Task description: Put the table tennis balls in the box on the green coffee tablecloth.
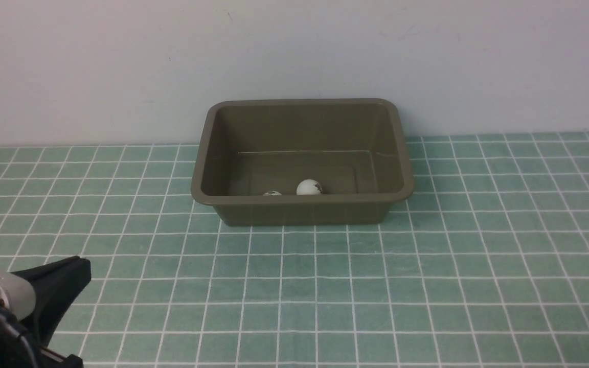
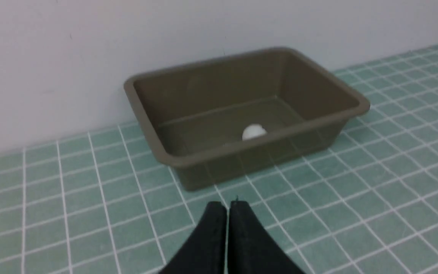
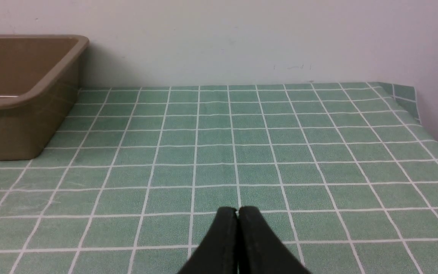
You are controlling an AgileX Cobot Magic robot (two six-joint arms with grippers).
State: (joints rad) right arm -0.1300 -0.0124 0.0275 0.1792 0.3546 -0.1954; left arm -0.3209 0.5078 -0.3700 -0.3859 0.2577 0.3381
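Note:
The olive-brown box (image 1: 399,153) stands on the green coffee tablecloth (image 1: 427,286) against the back wall. Two white table tennis balls lie inside it by the near wall: one (image 1: 309,187) shows well, the other (image 1: 272,193) only peeks over the rim. In the left wrist view the box (image 2: 310,83) holds one visible ball (image 2: 254,131). My left gripper (image 1: 82,268) hangs high at the front left, well short of the box, shut and empty (image 2: 228,207). My right gripper (image 3: 237,211) is shut on nothing, over bare cloth to the right of the box (image 3: 21,125).
A white wall (image 1: 294,51) rises directly behind the box. In the right wrist view the cloth (image 3: 405,95) folds up against a side wall at the far right corner.

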